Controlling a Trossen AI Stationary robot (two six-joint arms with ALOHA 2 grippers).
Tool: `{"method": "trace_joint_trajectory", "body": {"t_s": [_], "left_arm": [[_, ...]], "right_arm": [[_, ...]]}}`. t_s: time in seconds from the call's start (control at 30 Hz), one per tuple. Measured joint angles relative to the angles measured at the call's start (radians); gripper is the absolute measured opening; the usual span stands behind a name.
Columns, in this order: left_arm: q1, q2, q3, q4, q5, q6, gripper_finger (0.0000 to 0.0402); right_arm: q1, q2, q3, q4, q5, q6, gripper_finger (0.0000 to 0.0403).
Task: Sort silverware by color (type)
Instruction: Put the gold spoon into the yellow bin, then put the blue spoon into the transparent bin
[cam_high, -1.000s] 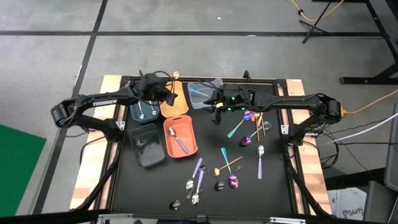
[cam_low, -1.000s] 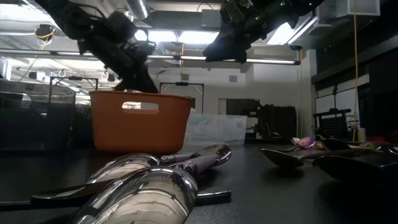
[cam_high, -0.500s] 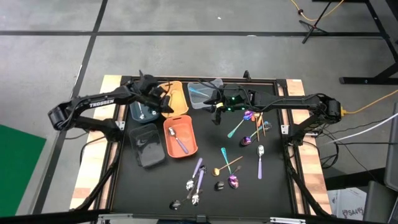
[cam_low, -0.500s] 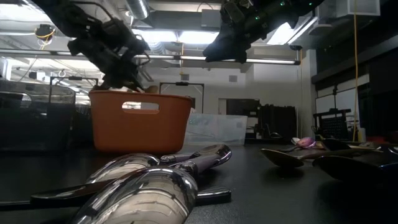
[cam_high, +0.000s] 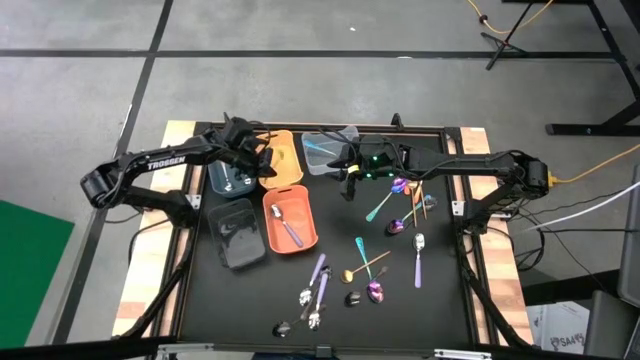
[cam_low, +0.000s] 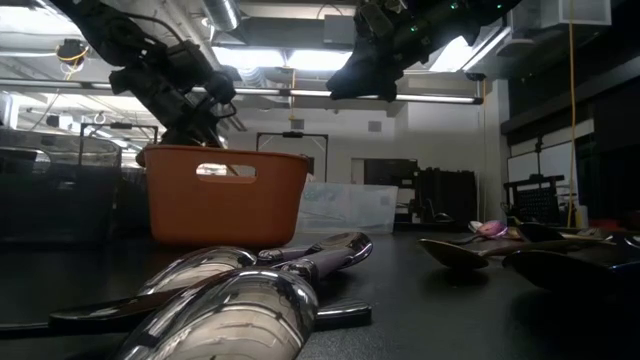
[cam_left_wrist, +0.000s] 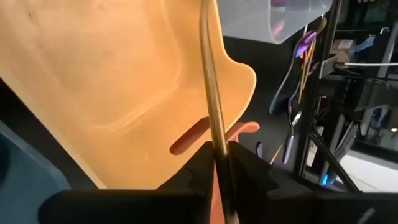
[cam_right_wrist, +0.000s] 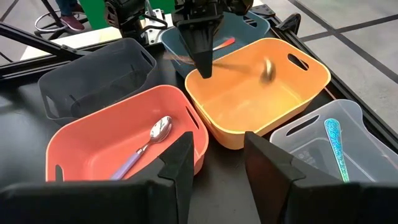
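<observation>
My left gripper (cam_high: 262, 158) hovers over the orange bin (cam_high: 283, 158) in the upper middle of the overhead frame, fingers pinching the handle of a gold spoon (cam_left_wrist: 211, 93); in the blur the grip may be loosening. My right gripper (cam_high: 349, 186) waits with fingers spread, near the clear bin (cam_high: 328, 150).

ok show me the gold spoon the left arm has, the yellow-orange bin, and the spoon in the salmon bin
gold spoon (cam_left_wrist: 211, 93), left wrist view, on its handle.
yellow-orange bin (cam_right_wrist: 314, 73), right wrist view, on its far rim.
spoon in the salmon bin (cam_right_wrist: 161, 128), right wrist view, on its silver bowl.
</observation>
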Motion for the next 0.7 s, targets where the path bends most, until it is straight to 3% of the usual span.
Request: {"method": "trace_joint_trajectory", "body": {"t_s": [0.33,0.7], "left_arm": [[0.002,0.000,0.000,0.000,-0.026,0.011,0.0066],[0.001,0.000,0.000,0.014,-0.039,0.177,0.0060]], "right_arm": [[0.000,0.000,0.000,-0.005,0.000,0.000,0.0128],[-0.001,0.000,0.000,-0.123,-0.001,0.000,0.0128]]}}
